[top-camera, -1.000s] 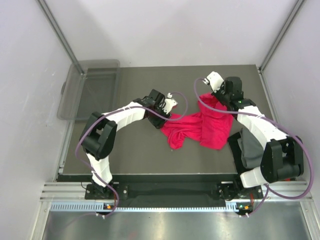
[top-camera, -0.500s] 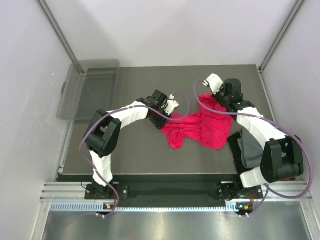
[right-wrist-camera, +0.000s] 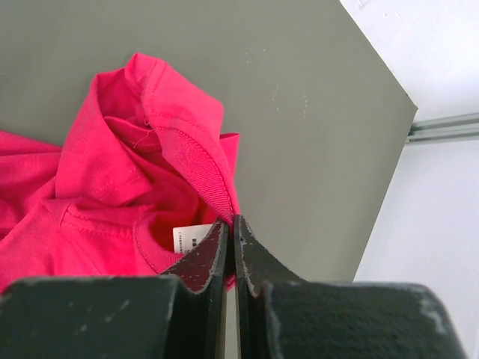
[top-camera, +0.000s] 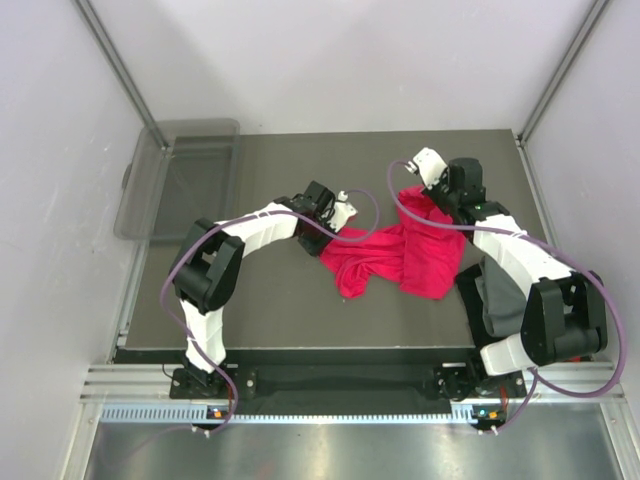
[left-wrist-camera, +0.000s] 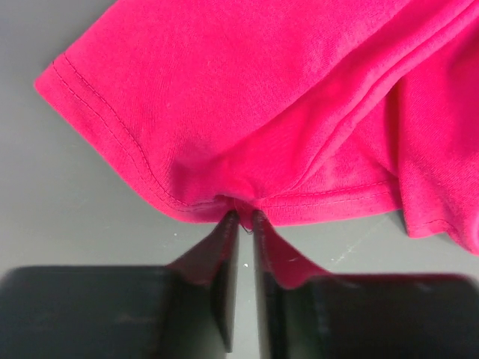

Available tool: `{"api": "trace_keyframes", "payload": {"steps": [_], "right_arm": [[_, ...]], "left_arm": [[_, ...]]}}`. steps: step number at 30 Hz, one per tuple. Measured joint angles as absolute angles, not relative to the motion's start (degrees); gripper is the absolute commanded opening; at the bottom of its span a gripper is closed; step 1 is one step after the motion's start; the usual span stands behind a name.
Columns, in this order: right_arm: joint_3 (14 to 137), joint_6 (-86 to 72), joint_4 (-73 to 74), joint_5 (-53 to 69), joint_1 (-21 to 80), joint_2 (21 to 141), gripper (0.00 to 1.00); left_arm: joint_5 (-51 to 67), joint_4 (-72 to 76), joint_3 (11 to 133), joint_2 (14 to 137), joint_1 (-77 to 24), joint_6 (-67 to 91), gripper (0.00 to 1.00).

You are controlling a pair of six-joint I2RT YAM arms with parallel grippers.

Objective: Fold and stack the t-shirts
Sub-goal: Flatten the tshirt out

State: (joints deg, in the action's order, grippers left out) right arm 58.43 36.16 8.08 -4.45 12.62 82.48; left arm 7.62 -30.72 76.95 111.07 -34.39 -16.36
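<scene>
A bright red t-shirt [top-camera: 405, 255] lies crumpled across the middle of the dark table. My left gripper [top-camera: 340, 212] is shut on its hemmed edge [left-wrist-camera: 239, 206] at the shirt's left side, the cloth pinched between the fingertips. My right gripper [top-camera: 425, 185] is shut on the ribbed collar [right-wrist-camera: 196, 161] at the shirt's far end, beside a small white tag [right-wrist-camera: 191, 237]. A dark grey t-shirt [top-camera: 495, 295] lies folded on the table's right side, partly under the right arm.
A clear plastic bin [top-camera: 180, 180] stands at the table's far left, overhanging the edge. Grey table surface [top-camera: 270, 290] shows in front of the red shirt. White walls and metal posts close in the back and the sides.
My left gripper has closed on the red shirt's hem, where it stood open a second ago. The right gripper and the shirt have hardly moved.
</scene>
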Motion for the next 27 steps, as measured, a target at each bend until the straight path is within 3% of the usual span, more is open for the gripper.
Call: {"api": "trace_keyframes", "payload": {"steps": [1,9,21,27], "right_arm": [[58.3,36.2,8.0,-4.4,12.6,82.5,0.00],[57.8,36.2,8.4,-4.5,12.6,81.6,0.00],[60.0,33.2,12.1,-3.9,12.6,68.2,0.00],[60.0,31.9,11.7,-3.9,12.6,61.0,0.00]], "left_arm": [[7.6,-30.7,76.9,111.1,-34.4,-16.3,0.00],[6.9,-32.0,77.0,108.3,-34.4,-17.3,0.00],[0.3,-34.8,83.9,77.7,-32.0,-26.8,0.00],[-2.7,-36.1,89.5,73.1,-29.0,-29.8,0.00]]}}
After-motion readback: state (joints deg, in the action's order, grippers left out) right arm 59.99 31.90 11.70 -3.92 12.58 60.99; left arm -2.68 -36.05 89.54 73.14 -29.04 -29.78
